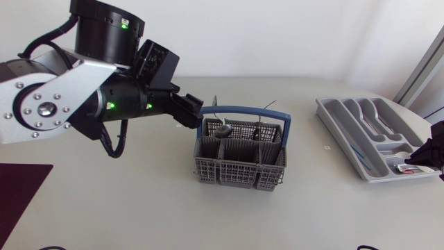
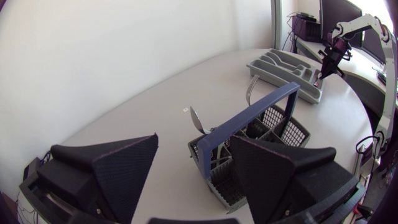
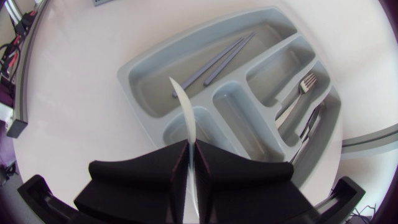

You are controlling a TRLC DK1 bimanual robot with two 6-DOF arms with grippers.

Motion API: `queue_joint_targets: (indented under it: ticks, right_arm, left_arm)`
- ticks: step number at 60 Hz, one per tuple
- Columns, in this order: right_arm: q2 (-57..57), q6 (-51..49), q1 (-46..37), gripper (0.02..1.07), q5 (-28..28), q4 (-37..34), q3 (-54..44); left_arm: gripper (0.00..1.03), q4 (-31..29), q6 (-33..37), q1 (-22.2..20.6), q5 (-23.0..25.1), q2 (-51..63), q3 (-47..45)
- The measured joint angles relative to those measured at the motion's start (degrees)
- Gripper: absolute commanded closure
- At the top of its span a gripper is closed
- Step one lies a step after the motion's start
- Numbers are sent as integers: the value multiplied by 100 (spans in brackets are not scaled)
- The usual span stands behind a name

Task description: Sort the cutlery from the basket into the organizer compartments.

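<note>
- The grey cutlery basket (image 1: 239, 163) with its blue handle (image 1: 243, 111) stands mid-table. In the head view the grey organizer (image 1: 333, 118) lies at its 3 o'clock, well apart and near the table's edge.
- A dark purple mat (image 1: 21, 184) lies at the basket's 8 o'clock, at the table's edge.
- The left gripper (image 2: 194, 143) hangs just beside the basket at its 10 o'clock, fingers spread wide and holding nothing.
- From the left wrist, the blue handle crosses the gap ahead of those fingers.
- In the head view the left arm's bulky links cover the table from 9 to 11 o'clock.
- The right gripper (image 3: 191, 146) is pinched narrow on a thin pale utensil, probably a spoon (image 3: 183, 112); it is seen edge-on, so the type is not certain. The utensil hangs over the organizer's compartments.
- The right wrist view shows the organizer's contents:
  - two long blue sticks (image 3: 214, 61) in the long compartment;
  - a fork (image 3: 297, 93) in a narrow one;
  - another piece of cutlery (image 3: 309, 127) in the compartment beside the fork.
- In the head view the right gripper is only a dark shape at the organizer's 4 o'clock, hiding that corner.
- The head and left wrist views make out a spoon (image 2: 197, 119) and a second utensil (image 2: 249, 93) standing up from the basket.
</note>
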Motion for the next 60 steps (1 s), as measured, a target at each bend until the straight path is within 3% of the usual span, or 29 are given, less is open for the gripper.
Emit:
queue_joint_targets:
  ticks: [22,30,38,50,60]
  right_arm:
    - [455,-756,-83,96,459,798,195]
    - [479,-929,-81,77,511,1032,195]
    - [479,-949,-72,66,509,1279,131]
    - [262,-876,4,60,302,1309,-199]
    - [-678,-603,249,58,-66,1132,-675]
  left_arm:
    - [23,-50,2,0,-20,-131,-70]
    - [23,-63,0,0,-20,-153,-74]
    - [23,-79,0,0,-20,-229,-101]
    - [23,-85,4,7,-20,-343,-210]
    - [23,-103,50,63,-20,-431,-398]
